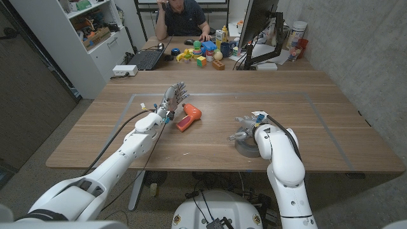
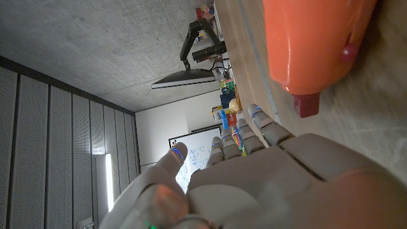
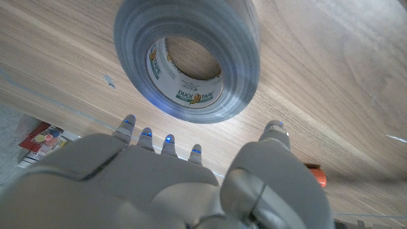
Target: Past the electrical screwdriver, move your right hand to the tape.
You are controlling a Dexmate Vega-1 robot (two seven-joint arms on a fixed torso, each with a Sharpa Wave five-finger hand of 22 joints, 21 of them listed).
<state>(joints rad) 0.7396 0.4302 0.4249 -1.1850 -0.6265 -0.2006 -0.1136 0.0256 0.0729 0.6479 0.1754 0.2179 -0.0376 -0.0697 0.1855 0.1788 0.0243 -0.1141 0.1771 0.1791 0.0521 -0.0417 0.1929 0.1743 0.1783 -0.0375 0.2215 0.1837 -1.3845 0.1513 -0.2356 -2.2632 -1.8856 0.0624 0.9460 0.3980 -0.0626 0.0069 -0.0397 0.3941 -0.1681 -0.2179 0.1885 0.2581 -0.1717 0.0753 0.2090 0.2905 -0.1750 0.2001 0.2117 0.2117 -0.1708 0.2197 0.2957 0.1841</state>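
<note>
You have the wooden bench [image 1: 210, 137] in front of you, with the grey tape [image 1: 245, 145] lying flat on it toward its near edge; take that roll as your landmark. Beyond the tape, across the far end of the bench, a person [image 1: 181, 16] sits behind a clutter of colourful toys [image 1: 202, 52], a laptop [image 1: 147, 58] and a monitor [image 1: 257, 25]. Your right hand [image 1: 248, 126] hovers right over the tape, fingers spread apart and holding nothing; from the right wrist the fingertips [image 3: 168, 138] sit just beside the roll's outer wall, and you cannot tell whether they touch it. Your left hand [image 1: 172, 98] is well to the left of the tape, fingers loosely apart, empty, standing just beside the orange electrical screwdriver [image 1: 187, 117]. That screwdriver lies on the bench between your left hand and the tape, apart from the roll.
</note>
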